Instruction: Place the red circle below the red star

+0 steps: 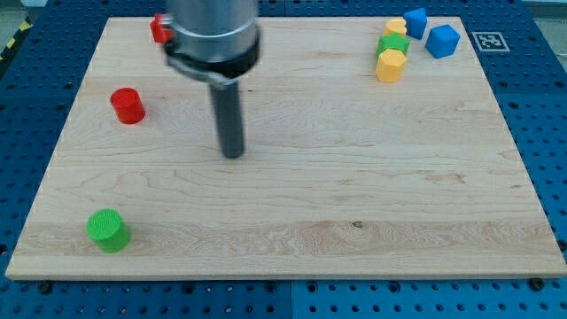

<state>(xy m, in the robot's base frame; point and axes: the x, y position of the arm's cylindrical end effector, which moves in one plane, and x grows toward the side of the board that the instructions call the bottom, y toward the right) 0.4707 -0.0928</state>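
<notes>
The red circle (128, 105) is a short red cylinder on the wooden board's left side. The red star (159, 28) lies near the board's top edge, up and to the right of the circle, and is partly hidden by the arm's housing. My tip (232, 154) rests on the board near the middle, well to the right of the red circle and a little lower. It touches no block.
A green circle (108, 230) sits near the board's bottom left. At the top right is a cluster: a yellow block (390, 66), a green block (393, 43), another yellow block (395, 27) and two blue blocks (442, 41) (415, 20). The wooden board (354, 177) lies on a blue perforated table.
</notes>
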